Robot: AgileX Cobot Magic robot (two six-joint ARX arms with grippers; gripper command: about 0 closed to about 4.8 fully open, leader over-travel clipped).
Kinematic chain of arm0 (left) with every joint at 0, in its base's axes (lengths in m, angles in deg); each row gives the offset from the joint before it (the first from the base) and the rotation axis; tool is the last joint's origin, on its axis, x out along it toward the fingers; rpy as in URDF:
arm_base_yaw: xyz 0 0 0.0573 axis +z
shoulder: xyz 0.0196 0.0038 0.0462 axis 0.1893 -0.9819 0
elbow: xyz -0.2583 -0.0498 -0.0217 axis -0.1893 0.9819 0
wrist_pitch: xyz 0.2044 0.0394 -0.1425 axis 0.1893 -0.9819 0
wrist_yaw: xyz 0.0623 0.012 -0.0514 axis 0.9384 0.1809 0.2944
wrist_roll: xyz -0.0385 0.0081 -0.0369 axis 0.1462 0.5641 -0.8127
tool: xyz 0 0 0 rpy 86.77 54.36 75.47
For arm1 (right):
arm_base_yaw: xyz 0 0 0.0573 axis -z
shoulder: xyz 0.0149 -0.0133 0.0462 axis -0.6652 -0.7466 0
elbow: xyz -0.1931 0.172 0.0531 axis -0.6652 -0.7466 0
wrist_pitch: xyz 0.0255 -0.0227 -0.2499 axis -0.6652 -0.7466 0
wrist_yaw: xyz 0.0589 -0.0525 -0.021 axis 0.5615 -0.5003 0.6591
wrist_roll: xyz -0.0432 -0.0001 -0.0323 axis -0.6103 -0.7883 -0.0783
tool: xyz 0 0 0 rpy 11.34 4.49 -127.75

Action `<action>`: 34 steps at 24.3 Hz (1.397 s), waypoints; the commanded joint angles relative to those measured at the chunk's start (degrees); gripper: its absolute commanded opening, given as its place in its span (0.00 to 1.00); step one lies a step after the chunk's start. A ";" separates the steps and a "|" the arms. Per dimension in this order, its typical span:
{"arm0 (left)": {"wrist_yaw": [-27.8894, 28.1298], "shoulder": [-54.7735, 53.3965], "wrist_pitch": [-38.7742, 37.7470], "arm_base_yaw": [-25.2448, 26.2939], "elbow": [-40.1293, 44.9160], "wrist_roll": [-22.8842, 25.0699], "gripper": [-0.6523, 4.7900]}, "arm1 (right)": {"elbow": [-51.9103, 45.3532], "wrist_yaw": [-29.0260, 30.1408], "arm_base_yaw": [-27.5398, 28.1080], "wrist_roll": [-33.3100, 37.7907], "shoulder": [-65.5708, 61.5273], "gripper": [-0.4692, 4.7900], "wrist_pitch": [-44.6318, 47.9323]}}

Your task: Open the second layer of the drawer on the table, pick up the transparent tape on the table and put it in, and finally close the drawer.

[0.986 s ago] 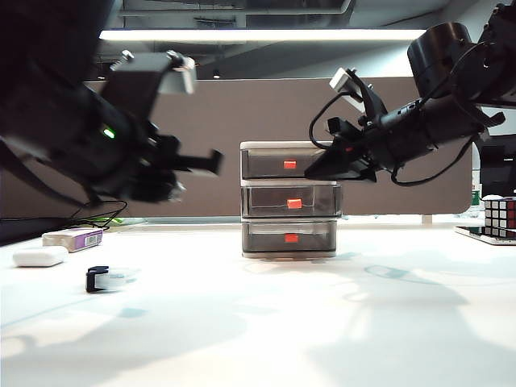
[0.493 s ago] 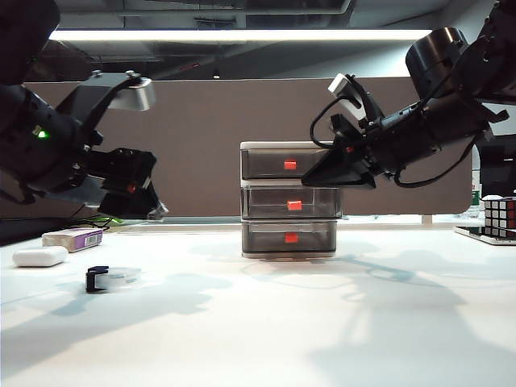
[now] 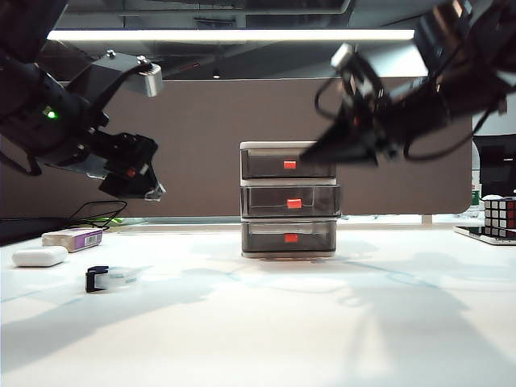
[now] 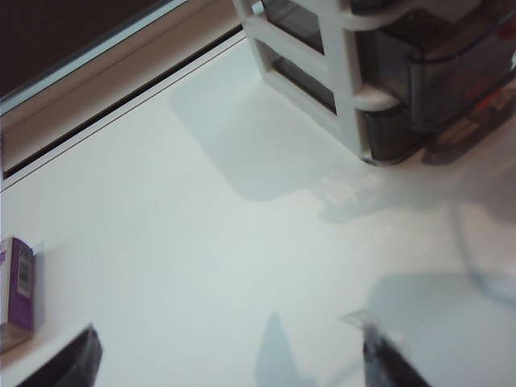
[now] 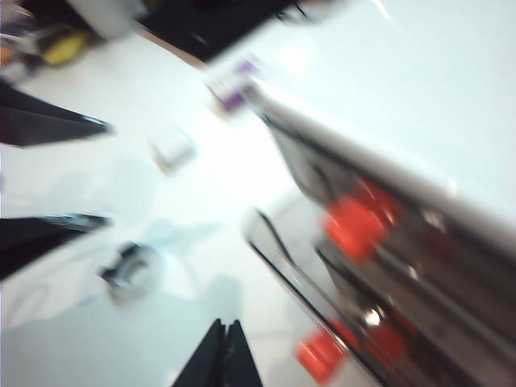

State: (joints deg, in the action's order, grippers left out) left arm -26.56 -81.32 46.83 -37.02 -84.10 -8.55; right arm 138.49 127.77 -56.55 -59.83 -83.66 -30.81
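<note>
Centre-back on the table [image 3: 266, 322] sits the drawer [image 3: 290, 200], three tiers stacked, each with a red-orange tab. Second layer [image 3: 291, 201] front stands out past the tiers above and below in the exterior view, pulled open; right wrist view is too blurred to confirm.

Transparent tape [image 3: 110, 278] lies flat on the table at about 8 o'clock from the drawer, well apart from it, black cutter clip on its left end in the exterior view. Nothing touches it. White oval case [image 3: 39, 256] and purple-and-white box [image 3: 73, 239] sit at roughly 10 to 11 o'clock from the tape, near the back left. Rubik's cube [image 3: 500, 216] is at the far right edge, about 3 o'clock from the drawer.

Left gripper [image 3: 133, 173] is in the air at about 9 o'clock from the drawer, above and behind the tape, clear of both. Left wrist view shows two dark fingertips [image 4: 385, 359] spread wide with bare table between them, holding nothing.

Right gripper [image 3: 316, 153] is motion-blurred, at the upper right corner of the drawer, level with the top tier, tip pointing toward it at 9 o'clock. Contact: cannot tell. Right wrist view shows its tips [image 5: 222, 351] pressed together, nothing between them.
</note>
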 commanded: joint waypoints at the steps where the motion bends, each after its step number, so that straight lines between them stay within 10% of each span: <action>1: -4.98 0.15 0.83 1.18 -0.52 -0.13 0.88 | 0.52 0.81 -0.31 -0.20 4.33 0.08 2.47; 16: -20.04 0.09 -21.77 6.69 -0.79 8.92 1.00 | 9.70 1.84 -1.92 -0.17 6.86 0.08 -3.02; 34: -20.87 -11.58 -13.92 6.69 -0.85 11.17 1.00 | 9.68 1.81 -1.92 -0.42 6.86 0.08 -3.17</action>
State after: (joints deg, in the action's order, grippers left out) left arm -48.66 -91.83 34.31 -30.31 -85.19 2.03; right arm 147.86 129.32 -58.39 -60.01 -77.12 -34.29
